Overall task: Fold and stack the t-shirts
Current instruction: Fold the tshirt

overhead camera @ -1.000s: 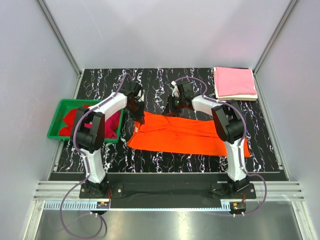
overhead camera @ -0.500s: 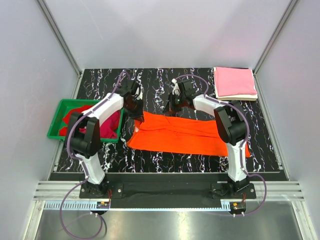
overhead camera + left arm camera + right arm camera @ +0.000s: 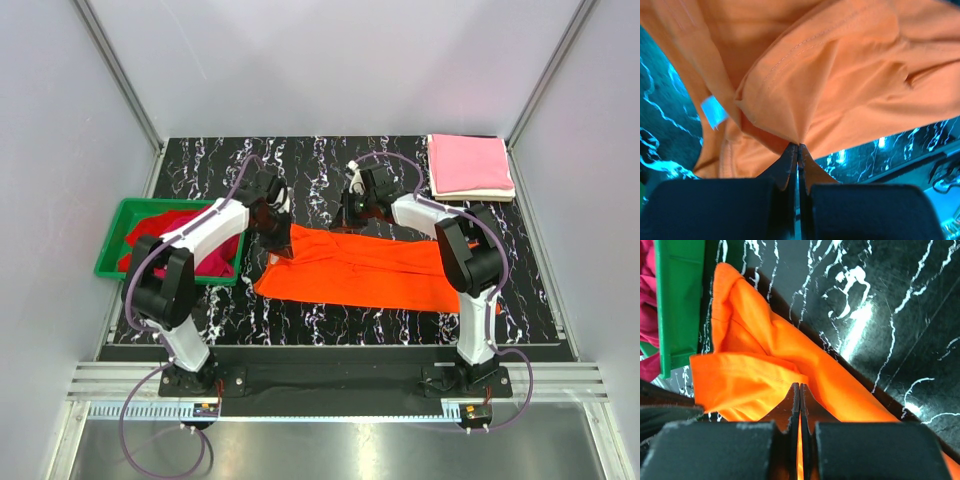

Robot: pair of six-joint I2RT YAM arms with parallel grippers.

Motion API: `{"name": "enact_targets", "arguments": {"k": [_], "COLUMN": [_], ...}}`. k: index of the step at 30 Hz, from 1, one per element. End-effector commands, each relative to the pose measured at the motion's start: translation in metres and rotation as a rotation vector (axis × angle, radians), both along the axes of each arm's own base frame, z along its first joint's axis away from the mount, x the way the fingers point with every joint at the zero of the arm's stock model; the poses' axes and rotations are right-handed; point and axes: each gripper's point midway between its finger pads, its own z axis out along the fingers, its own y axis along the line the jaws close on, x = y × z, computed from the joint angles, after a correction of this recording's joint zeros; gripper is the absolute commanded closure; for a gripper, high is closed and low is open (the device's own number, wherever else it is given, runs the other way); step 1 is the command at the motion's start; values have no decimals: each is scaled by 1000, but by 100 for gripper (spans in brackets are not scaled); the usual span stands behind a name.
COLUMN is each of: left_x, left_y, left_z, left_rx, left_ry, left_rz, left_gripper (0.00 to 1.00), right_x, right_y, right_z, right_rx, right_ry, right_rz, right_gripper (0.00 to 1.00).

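The bright orange t-shirt (image 3: pixel 370 270) lies as a long band across the middle of the table. My left gripper (image 3: pixel 281 240) is shut on its far left edge; in the left wrist view (image 3: pixel 798 146) the cloth (image 3: pixel 840 75) is pinched between the jaws and hangs bunched. My right gripper (image 3: pixel 350 212) is shut on the far edge near the middle; in the right wrist view (image 3: pixel 799 386) orange cloth (image 3: pixel 750 380) runs between the jaws. A folded pink t-shirt (image 3: pixel 468 163) lies on a cream-white one (image 3: pixel 480 195) at the back right. Red (image 3: pixel 150 228) and crimson-magenta (image 3: pixel 213 260) shirts lie in the bin.
A green plastic bin (image 3: pixel 112 250) stands at the table's left edge, close to my left arm; its rim shows in the right wrist view (image 3: pixel 677 300). The black marbled table (image 3: pixel 320 160) ends at grey walls on three sides.
My left gripper has moved a little toward the near side with the shirt's left edge. My right gripper has risen slightly. The shirt's far left corner has bunched up.
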Motion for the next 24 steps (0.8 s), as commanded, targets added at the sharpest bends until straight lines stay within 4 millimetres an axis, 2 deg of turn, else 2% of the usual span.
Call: {"name": "enact_targets", "arguments": {"k": [1,4,14,24], "left_x": [-7,-10,-15,-34], "left_y": [-2,0,0,-4], "left_z": [13,14,35,30], "left_rx": [-17,-14,-47,-48], "left_ry": [-30,-31,-70,-44], "left_rz": [12,13,24,23], "left_gripper": [100,100,100,100], "right_x": [7,6,4,2], "right_y": [2,3,0,-3], "right_z": [33,33,26,23], "right_rx": [22,24,11,-1], "right_ry": [-98,-96,-82,-82], "right_rz": [-11,-10,-19,-22], "right_gripper": [100,100,100,100]}}
